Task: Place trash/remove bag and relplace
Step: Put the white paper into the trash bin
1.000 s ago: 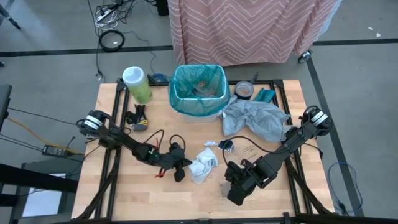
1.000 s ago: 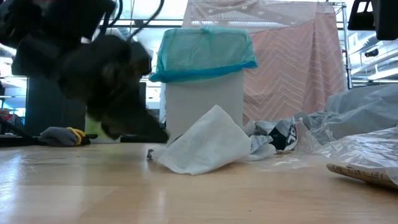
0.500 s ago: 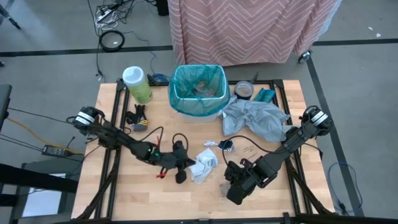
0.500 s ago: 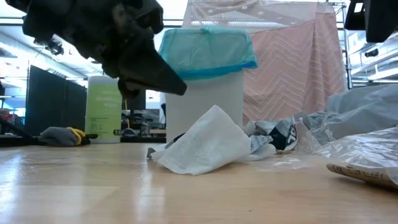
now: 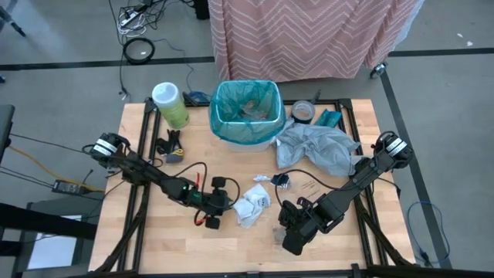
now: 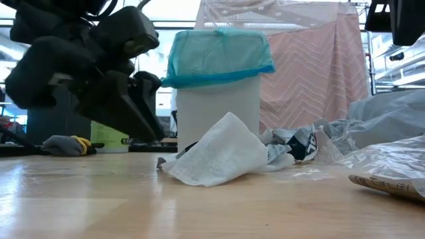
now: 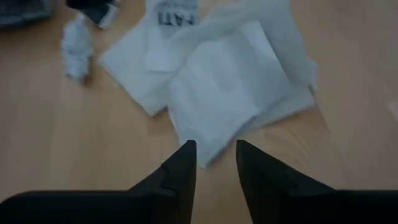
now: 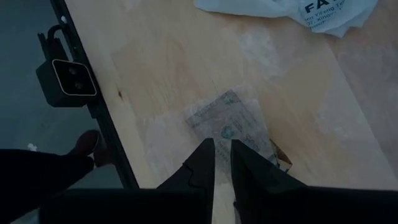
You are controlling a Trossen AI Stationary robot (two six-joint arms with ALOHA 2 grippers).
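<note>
Apparently early on: bag (image 5: pixel 245 113) lines bin (image 5: pixel 231 142), trash (image 5: pixel 252 203) lies mid-table, left gripper (image 7: pixel 215 155) and right gripper (image 8: pixel 222 154) slightly open, empty.

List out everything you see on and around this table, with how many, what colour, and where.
Small white bin: one, back centre.
Teal-green plastic liner: one, lining the bin.
White paper wrappers: a crumpled cluster, table centre.
Clear plastic packet: one, front right.
Pale grey plastic bag: one, right of the bin.
Green wipes canister: one, back left.
Tape roll: one, dark, back right.
Pink patterned cloth: one, behind the table.
Left gripper: dark, partly open at the wrappers' edge.
Right gripper: dark, narrowly open over the packet.
</note>
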